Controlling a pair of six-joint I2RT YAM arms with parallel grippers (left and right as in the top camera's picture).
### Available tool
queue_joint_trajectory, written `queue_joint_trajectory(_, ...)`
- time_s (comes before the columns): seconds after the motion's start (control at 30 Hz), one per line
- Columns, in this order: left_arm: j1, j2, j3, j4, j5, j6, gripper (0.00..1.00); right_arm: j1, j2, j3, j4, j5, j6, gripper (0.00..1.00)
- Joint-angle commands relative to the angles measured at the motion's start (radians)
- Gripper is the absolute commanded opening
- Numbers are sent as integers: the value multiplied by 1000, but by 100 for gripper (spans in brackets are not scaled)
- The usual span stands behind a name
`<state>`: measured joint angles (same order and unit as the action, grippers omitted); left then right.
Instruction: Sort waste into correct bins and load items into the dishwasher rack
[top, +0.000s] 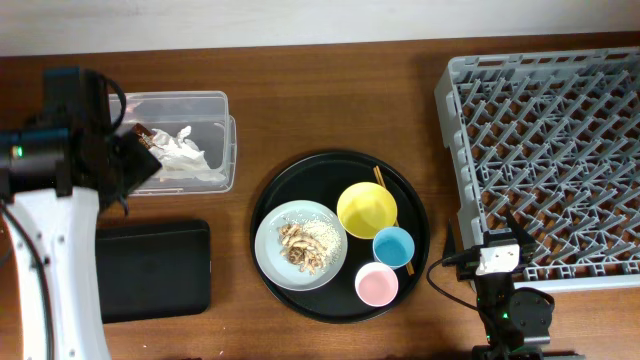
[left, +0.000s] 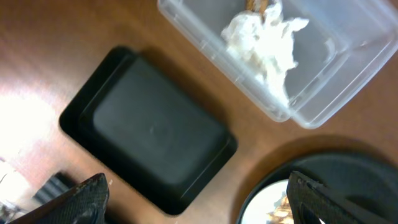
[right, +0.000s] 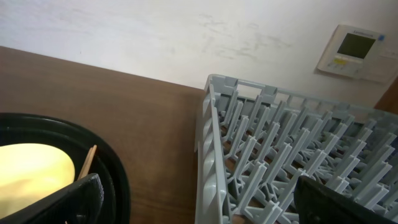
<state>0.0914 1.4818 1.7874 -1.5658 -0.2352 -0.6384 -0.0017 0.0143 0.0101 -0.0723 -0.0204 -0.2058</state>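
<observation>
The clear tub (top: 215, 105) holds the crumpled white paper (top: 185, 152) with the gold-brown wrapper. The shallow black tray (top: 150, 270) lies below it. The grey-green plate (top: 272, 232) carries the food scraps (top: 300, 248). Beside it are the yellow bowl (top: 366, 210), blue cup (top: 393, 246), pink cup (top: 376, 284) and chopsticks (top: 383, 185). The grey rack (top: 550, 150) stands at the right. My left gripper (left: 199, 199) is open and empty above the table between the tub (left: 348, 74) and the black tray (left: 155, 130). My right gripper (right: 199, 202) is open and empty beside the rack (right: 280, 162).
The plate, bowl, cups and chopsticks all sit on a large round black tray (top: 340, 165) in the middle of the wooden table. Its rim shows in the left wrist view (left: 323, 168) and the right wrist view (right: 112, 174). A pale wall stands behind the table.
</observation>
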Motion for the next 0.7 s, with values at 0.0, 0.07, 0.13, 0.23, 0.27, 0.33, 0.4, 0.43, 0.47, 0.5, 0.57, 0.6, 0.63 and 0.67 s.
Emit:
queue_joint_trajectory(0.0,2,-122,-117,-2,-21,-90,92,-5,-3,-5,-4,-9,4,99)
queue_joint_trajectory(0.07,2,-161,-166,-3,-42,-109,99,-5,-3,-5,-5,-9,3,99)
queue_joint_trajectory(0.13,2,-189,-196,-24,-43,-109,99,-5,-3,-5,-4,-9,4,99)
queue_joint_trajectory(0.23,11,-210,-202,-62,-85,-109,99,-5,-3,-5,-4,-9,4,99)
queue_joint_trajectory(0.27,17,-215,-202,-68,-107,-109,99,-5,-3,-5,-4,-9,4,98)
queue_joint_trajectory(0.33,27,-219,-202,-67,-121,-109,99,-5,-3,-5,-4,-9,4,99)
queue_joint_trajectory(0.4,43,-219,-202,-43,-116,-110,99,-5,-3,-5,-4,-9,4,99)
queue_joint_trajectory(0.43,56,-218,-202,-25,-105,-110,99,-5,-3,-5,-4,-9,4,99)
queue_joint_trajectory(0.47,72,-219,-202,-3,-90,-110,99,-5,-3,-5,-4,-9,3,99)
queue_joint_trajectory(0.5,92,-219,-202,19,-74,-110,99,-5,-3,-5,-4,-9,4,99)
queue_joint_trajectory(0.57,139,-218,-202,50,-48,-110,99,-5,-3,-5,-4,-9,4,99)
queue_joint_trajectory(0.6,159,-218,-202,56,-36,-110,99,-5,-3,-5,-4,-9,4,99)
queue_joint_trajectory(0.63,182,-218,-202,56,-23,-110,99,-5,-3,-5,-4,-9,4,99)
queue_joint_trajectory(0.67,203,-218,-202,53,-13,-109,99,-5,-3,-5,-4,-9,4,99)
